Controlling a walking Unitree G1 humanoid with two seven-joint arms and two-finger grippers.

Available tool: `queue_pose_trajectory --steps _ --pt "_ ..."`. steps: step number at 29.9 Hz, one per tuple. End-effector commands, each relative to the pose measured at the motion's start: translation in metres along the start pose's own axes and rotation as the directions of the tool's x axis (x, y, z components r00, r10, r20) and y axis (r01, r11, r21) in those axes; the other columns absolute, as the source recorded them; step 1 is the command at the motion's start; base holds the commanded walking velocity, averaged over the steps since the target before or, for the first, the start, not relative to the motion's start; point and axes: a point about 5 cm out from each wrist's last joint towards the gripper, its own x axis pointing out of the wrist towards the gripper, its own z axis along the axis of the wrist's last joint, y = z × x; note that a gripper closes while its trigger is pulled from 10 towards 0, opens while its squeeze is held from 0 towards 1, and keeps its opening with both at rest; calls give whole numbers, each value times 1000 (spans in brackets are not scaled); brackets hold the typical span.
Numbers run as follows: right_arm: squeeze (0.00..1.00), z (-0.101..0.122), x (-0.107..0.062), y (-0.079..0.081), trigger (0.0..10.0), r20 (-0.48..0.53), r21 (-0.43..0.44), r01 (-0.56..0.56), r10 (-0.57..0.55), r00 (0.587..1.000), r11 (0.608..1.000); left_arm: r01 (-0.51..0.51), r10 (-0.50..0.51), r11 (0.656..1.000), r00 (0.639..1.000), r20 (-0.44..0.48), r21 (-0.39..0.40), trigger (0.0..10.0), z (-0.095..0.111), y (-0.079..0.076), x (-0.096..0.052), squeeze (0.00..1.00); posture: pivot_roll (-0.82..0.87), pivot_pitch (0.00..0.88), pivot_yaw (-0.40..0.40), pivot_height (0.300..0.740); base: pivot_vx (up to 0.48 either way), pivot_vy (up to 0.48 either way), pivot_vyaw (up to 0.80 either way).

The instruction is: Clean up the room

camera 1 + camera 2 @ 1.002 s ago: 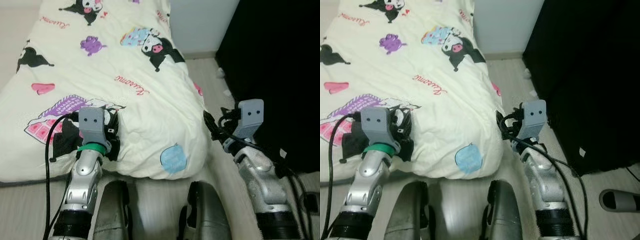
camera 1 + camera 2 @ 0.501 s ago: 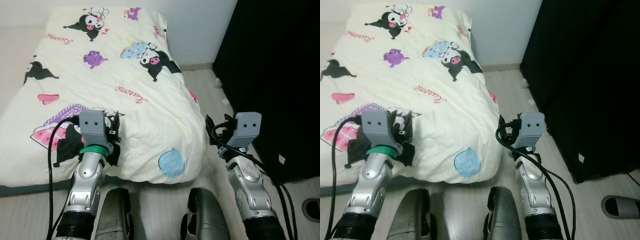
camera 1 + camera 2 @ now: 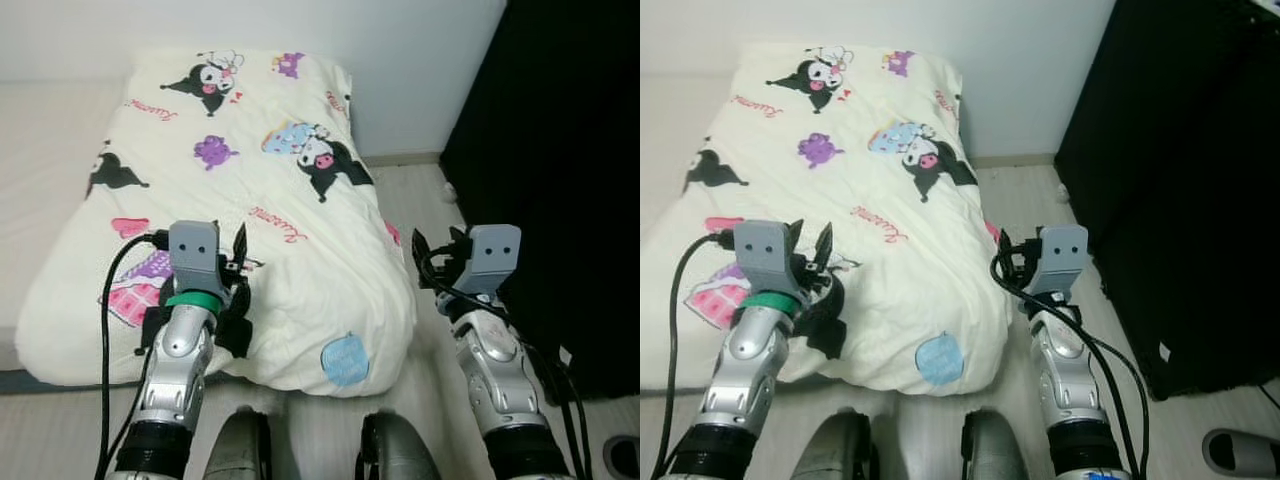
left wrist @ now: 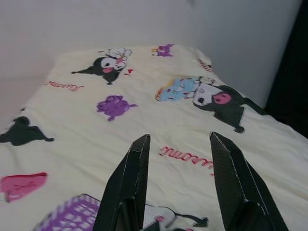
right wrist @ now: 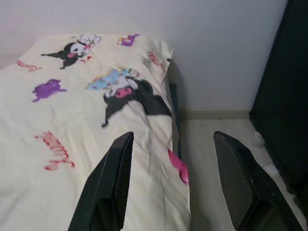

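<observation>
A cream blanket (image 3: pixel 250 220) printed with black-and-white cartoon figures, purple shapes and pink hearts lies spread over a low mattress (image 3: pixel 12 370) on the floor, taking up the middle and the 10 o'clock part of the head views. Its near edge bulges down toward the robot, with a round blue patch (image 3: pixel 345 360) on the fold at about 6 o'clock. The far end of the blanket reaches the white wall (image 3: pixel 400 60) at 12 o'clock.

The left gripper (image 4: pixel 179 144) hangs well above the blanket's near part, at about 8 o'clock in the head views, fingers apart with nothing between them. The wrist view looks between those two black fingers (image 4: pixel 132 178) along the blanket toward the wall, over a red script word and a purple print.

The right gripper (image 5: pixel 178 144) is held off the blanket's right edge, at about 4 o'clock, over the pale wooden floor (image 3: pixel 415 195). Its fingers also stand wide apart and empty. Its wrist view looks along the blanket's edge, where the cloth drops to the floor beside a pink spot.

A tall black cabinet (image 3: pixel 560 150) fills the 2 to 3 o'clock side, standing on the floor near the right arm. A dark slipper (image 3: pixel 1240 470) lies on the floor at 5 o'clock.
</observation>
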Motion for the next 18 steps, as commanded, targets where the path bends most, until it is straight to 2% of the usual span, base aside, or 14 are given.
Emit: queue_pose_trajectory --steps 1,6,14,18 --pt "0 -4 -1 -1 10000 -7 8 5 -5 1000 1000 -3 3 1000 1000 -21 -6 10000 -6 2 -2 0 34 81 25 714 0 0 0" --pt "0 -6 -2 -2 10000 -1 4 8 -8 1000 1000 4 -5 1000 999 -34 -11 10000 -8 1 -2 0 32 84 28 739 0 0 0" --pt "0 -8 -4 -4 10000 -4 10 28 -27 1000 1000 16 -16 1000 999 -42 -3 10000 -10 0 -3 0 35 88 32 740 0 0 0" --pt "0 -14 -4 -6 10000 -37 36 62 -61 997 997 25 -26 1000 997 -79 -17 10000 -15 -2 -4 0 36 88 37 740 0 0 0"
